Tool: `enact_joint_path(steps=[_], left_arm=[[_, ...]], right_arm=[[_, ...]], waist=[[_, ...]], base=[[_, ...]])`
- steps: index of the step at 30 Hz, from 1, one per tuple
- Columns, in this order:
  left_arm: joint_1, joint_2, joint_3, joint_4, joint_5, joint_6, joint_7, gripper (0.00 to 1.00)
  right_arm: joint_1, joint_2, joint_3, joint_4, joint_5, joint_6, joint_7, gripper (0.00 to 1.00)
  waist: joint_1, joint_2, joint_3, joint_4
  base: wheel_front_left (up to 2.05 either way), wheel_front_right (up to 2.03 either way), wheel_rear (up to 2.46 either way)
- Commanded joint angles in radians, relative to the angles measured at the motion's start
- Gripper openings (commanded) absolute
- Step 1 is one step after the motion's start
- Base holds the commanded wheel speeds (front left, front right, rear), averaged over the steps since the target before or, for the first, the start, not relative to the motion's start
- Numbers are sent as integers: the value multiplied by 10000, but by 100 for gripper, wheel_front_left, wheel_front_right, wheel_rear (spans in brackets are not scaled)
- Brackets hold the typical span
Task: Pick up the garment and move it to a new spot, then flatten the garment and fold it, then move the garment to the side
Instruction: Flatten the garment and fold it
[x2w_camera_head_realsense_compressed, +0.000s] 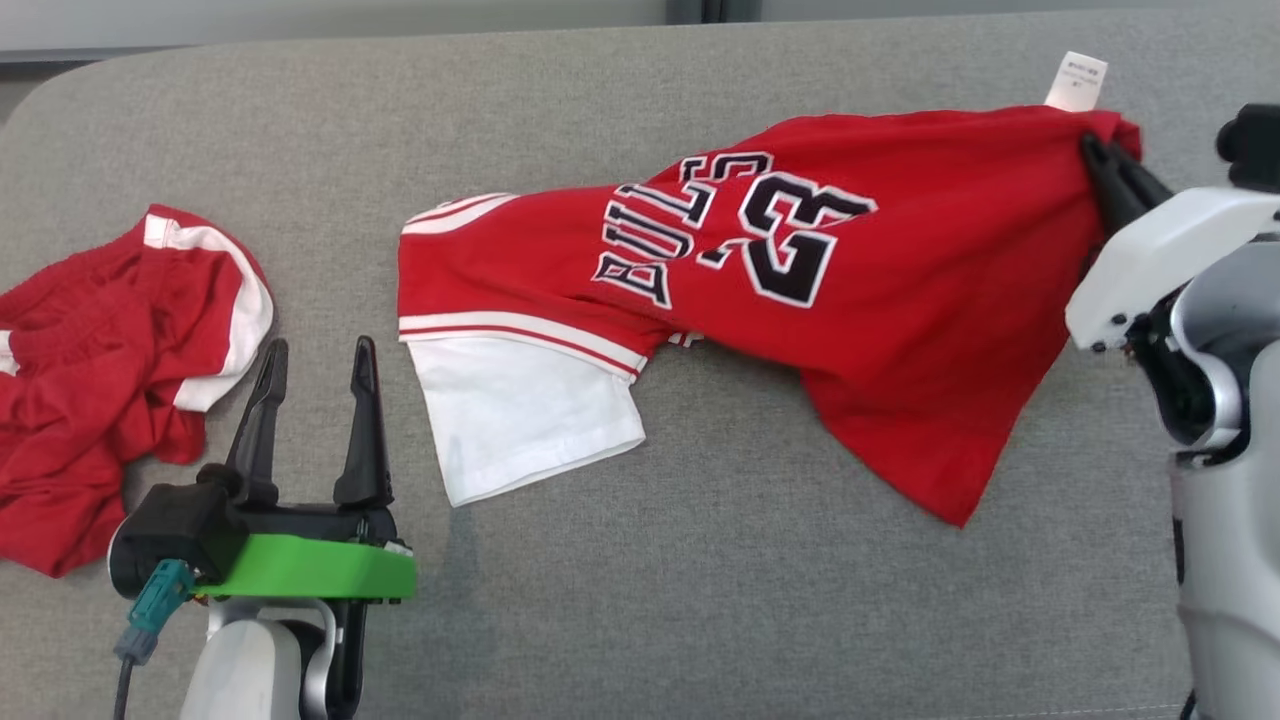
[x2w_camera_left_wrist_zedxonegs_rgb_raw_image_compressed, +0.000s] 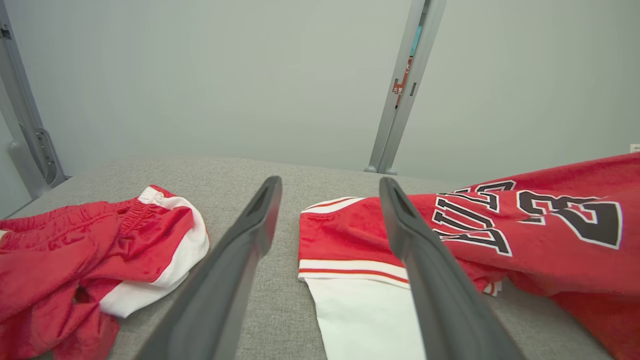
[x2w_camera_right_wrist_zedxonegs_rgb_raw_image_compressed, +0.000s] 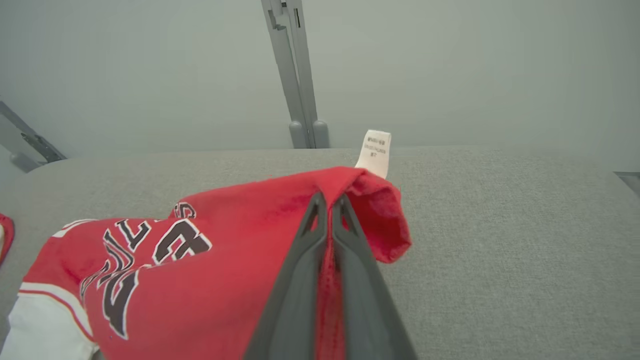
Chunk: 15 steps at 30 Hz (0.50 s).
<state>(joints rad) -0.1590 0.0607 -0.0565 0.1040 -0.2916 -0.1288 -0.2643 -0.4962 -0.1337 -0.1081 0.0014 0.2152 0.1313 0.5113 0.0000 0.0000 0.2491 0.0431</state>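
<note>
The garment (x2w_camera_head_realsense_compressed: 860, 300), a red jersey with black lettering and a white sleeve, stretches across the grey surface from centre to right. Its right end is lifted off the surface, pinched by my right gripper (x2w_camera_head_realsense_compressed: 1105, 165), which is shut on the hem near a white label (x2w_camera_head_realsense_compressed: 1078, 82). In the right wrist view the two fingers (x2w_camera_right_wrist_zedxonegs_rgb_raw_image_compressed: 350, 250) close on a fold of red cloth (x2w_camera_right_wrist_zedxonegs_rgb_raw_image_compressed: 240, 270). My left gripper (x2w_camera_head_realsense_compressed: 315, 375) stands open at the lower left, apart from the jersey's white sleeve (x2w_camera_head_realsense_compressed: 520, 420). The left wrist view shows the jersey (x2w_camera_left_wrist_zedxonegs_rgb_raw_image_compressed: 540, 235) past the right finger.
A second crumpled red and white garment (x2w_camera_head_realsense_compressed: 110, 370) lies at the left edge, also in the left wrist view (x2w_camera_left_wrist_zedxonegs_rgb_raw_image_compressed: 90, 250). The grey padded surface (x2w_camera_head_realsense_compressed: 700, 600) extends in front. A pale wall and a metal post (x2w_camera_left_wrist_zedxonegs_rgb_raw_image_compressed: 400, 90) stand behind the far edge.
</note>
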Motion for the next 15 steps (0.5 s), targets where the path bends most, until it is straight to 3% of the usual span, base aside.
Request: enact_joint_path(steps=[1,6,15], left_arm=[[-241,54,-50,-37,-14,-25,-1,100],[-571,44,-270,-187,41,-25,-1,100],[-936,9,-567,-401,-9,-24,-1,100]], right_arm=[[-412,-332,-13,554,-161,-6,-301,0],[-1788,-1059,-315,2555,-598,-13,-1678,0],[-3787,-2015,185,5402,-1035,-13,-3674,0]], waist=[[0,0,443,331],[0,0,1035,863],[0,0,1648,1756]], base=[[0,0,0],[0,0,0],[0,0,0]])
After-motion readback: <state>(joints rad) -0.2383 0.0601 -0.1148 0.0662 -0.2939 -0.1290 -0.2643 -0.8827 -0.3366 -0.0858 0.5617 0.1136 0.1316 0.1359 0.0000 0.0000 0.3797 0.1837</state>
